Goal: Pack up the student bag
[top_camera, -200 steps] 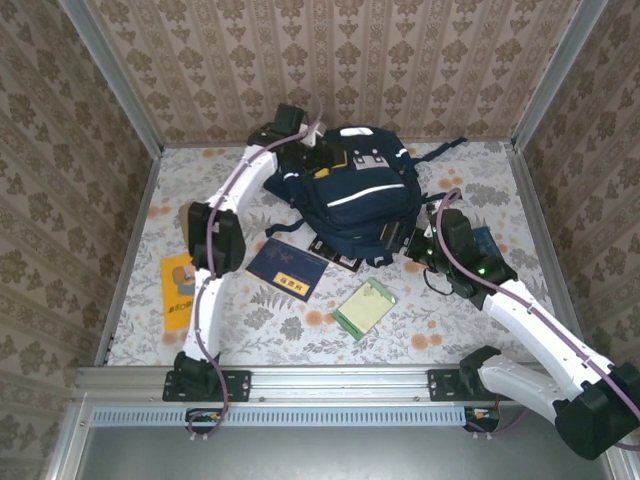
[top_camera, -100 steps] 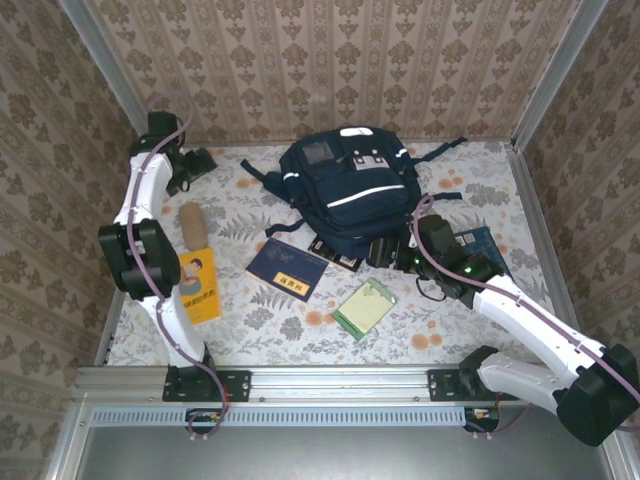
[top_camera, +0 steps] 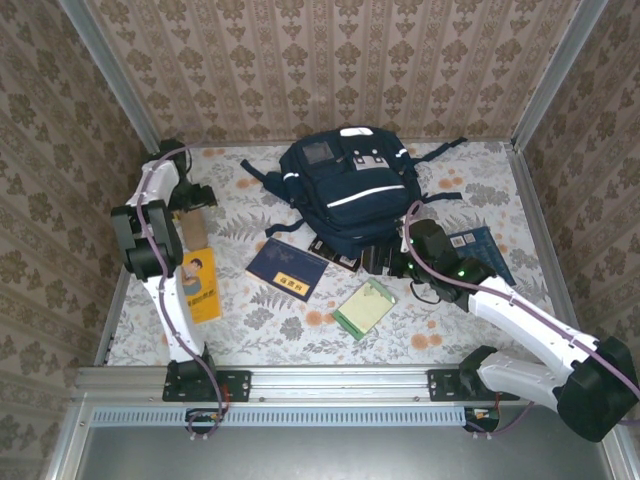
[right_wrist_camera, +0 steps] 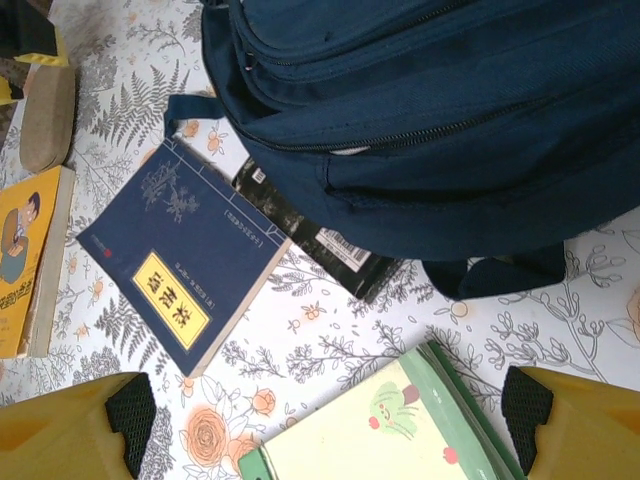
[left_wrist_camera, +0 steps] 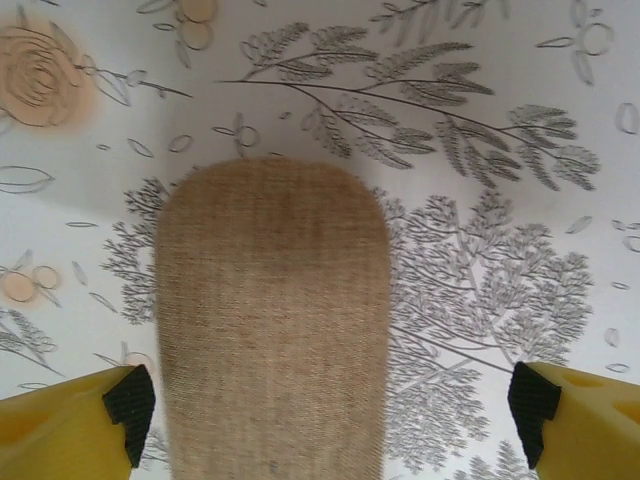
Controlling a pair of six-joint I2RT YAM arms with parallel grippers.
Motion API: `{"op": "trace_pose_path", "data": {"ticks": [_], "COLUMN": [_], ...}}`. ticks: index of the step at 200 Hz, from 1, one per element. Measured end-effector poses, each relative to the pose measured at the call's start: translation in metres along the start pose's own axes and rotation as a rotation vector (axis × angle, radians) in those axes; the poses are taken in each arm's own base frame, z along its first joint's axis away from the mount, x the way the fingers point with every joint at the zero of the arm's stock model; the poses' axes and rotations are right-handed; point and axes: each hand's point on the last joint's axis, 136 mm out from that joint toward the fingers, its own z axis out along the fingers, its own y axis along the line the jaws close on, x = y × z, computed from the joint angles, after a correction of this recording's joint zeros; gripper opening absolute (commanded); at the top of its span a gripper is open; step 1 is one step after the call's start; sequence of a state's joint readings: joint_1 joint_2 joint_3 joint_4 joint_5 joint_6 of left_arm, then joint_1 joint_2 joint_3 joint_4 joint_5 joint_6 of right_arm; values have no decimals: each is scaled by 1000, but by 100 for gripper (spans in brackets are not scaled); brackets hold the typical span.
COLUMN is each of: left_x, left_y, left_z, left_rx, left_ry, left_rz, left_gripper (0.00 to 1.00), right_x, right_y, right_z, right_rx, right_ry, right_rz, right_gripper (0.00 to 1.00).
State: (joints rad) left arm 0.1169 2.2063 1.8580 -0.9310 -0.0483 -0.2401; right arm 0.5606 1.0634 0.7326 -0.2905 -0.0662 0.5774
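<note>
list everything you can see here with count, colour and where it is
student bag: 1, navy, white stripes, far middle of table
navy book: 1, navy, yellow label, in front of bag
black book: 1, black, partly under bag
notebook: 1, light green, near middle
yellow book: 1, yellow, left side
pouch: 1, tan fabric, far left
blue book: 1, blue, right of bag
table: 1, white floral cover
left gripper: 1, yellow fingers, open over pouch
right gripper: 1, yellow fingers, open above notebook
</note>
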Motion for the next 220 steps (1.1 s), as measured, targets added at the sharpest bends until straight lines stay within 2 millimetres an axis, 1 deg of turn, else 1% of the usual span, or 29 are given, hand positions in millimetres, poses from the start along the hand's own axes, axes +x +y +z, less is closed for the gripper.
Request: {"op": "trace_pose_path", "data": {"ticks": [40, 60, 73, 89, 116, 129, 155, 169, 187, 209, 220], "left_x": [4, 13, 19, 24, 20, 19, 13, 10, 12, 16, 15], "left_y": [16, 23, 24, 22, 17, 15, 5, -4, -18, -36, -50], "left_z": [8, 18, 26, 32, 32, 31, 27, 20, 1, -38, -60], "left_rx": [-33, -24, 1, 27, 56, 70, 129, 187, 286, 411, 475], "left_ry": [21, 46, 62, 79, 65, 63, 45, 29, 7, -30, -56], "left_rz": [-8, -28, -42, -57, -85, -101, -151, -202, -298, -405, -437], "left_gripper": [92, 89, 86, 78, 60, 57, 57, 56, 57, 57, 57], "right_x": [2, 4, 6, 9, 10, 10, 9, 8, 7, 4, 1], "right_y": [1, 0, -1, -2, -3, -3, -2, 0, 6, 18, 25], "right_z": [10, 16, 19, 23, 24, 24, 23, 22, 19, 16, 15], "right_rx": [-5, -4, 0, 4, 5, 5, 3, -6, -33, -92, -124], "right_ry": [17, 30, 39, 52, 59, 59, 57, 56, 56, 51, 51], "right_rz": [-2, -1, -1, 1, 1, 1, 2, 2, 5, 16, 28], "right_gripper": [92, 92, 91, 91, 90, 89, 89, 89, 90, 90, 91]}}
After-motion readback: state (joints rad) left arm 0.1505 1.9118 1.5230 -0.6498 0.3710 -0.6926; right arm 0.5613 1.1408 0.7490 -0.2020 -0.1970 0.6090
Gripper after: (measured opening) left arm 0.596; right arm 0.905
